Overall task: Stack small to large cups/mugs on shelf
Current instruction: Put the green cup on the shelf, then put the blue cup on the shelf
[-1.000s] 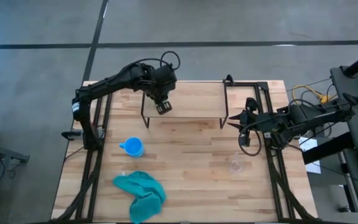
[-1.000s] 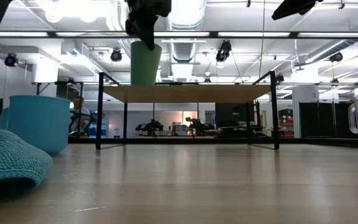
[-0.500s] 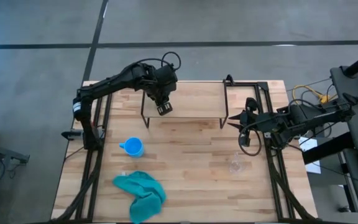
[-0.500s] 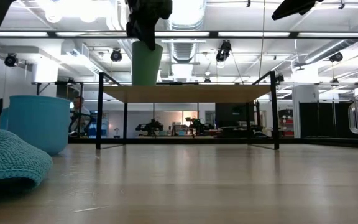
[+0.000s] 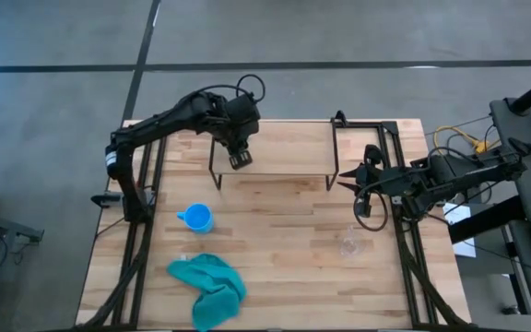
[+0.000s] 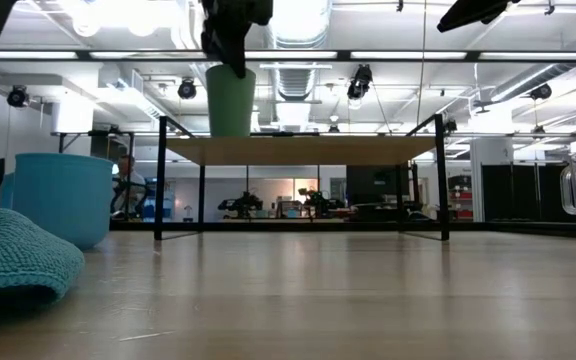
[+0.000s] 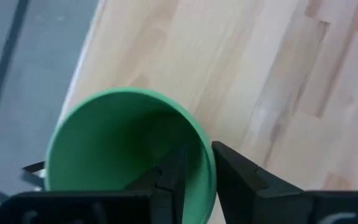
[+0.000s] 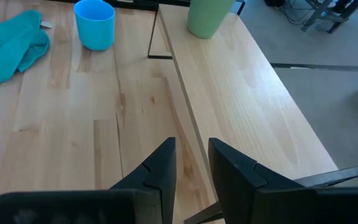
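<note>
— So where was the green plastic tumbler (image 6: 231, 100)?
— Upright on the low light-wood shelf (image 5: 284, 148), its rim pinched by the left hand (image 5: 239, 160) above it.
— And the right hand (image 5: 350, 181)?
— Beside the shelf's end, fingers slightly spread, holding nothing.

Over the last second I carry my left gripper (image 5: 239, 160) a little way along the shelf (image 5: 293, 148), toward its left end and slightly back from the front edge. The green plastic tumbler (image 6: 231, 100) comes with me, one finger (image 7: 173, 171) inside its rim and the other outside. From table height, the tumbler beneath my claw still stands upright, its base meeting the shelf top.
</note>
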Controlling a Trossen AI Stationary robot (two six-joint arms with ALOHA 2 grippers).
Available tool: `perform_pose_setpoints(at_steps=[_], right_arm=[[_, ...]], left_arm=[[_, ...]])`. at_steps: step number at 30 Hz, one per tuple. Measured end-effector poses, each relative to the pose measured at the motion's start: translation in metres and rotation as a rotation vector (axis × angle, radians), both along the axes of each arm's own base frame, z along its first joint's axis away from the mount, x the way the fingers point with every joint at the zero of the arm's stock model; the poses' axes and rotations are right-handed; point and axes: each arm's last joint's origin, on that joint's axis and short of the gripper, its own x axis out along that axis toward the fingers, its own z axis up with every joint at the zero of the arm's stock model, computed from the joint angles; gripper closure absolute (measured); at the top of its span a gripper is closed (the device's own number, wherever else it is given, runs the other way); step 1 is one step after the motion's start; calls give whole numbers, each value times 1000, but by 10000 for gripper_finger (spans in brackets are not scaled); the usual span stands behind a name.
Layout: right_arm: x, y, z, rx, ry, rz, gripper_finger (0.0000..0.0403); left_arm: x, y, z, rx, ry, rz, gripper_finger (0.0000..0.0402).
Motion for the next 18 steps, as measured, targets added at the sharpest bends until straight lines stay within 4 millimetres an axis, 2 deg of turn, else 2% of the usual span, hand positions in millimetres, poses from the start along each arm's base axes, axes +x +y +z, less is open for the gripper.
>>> perform_pose_setpoints(at_steps=[5, 11, 18], right_arm=[[0, 0, 0, 0, 0, 0, 314], [0, 0, 0, 0, 1, 0, 314], [0, 0, 0, 0, 0, 0, 314]], left_arm=[[-11, -3, 12, 25, -34, 14, 340], [-31, -12, 41, 42, -146, 3, 340], [-66, -33, 72, -111, -312, 18, 340]])
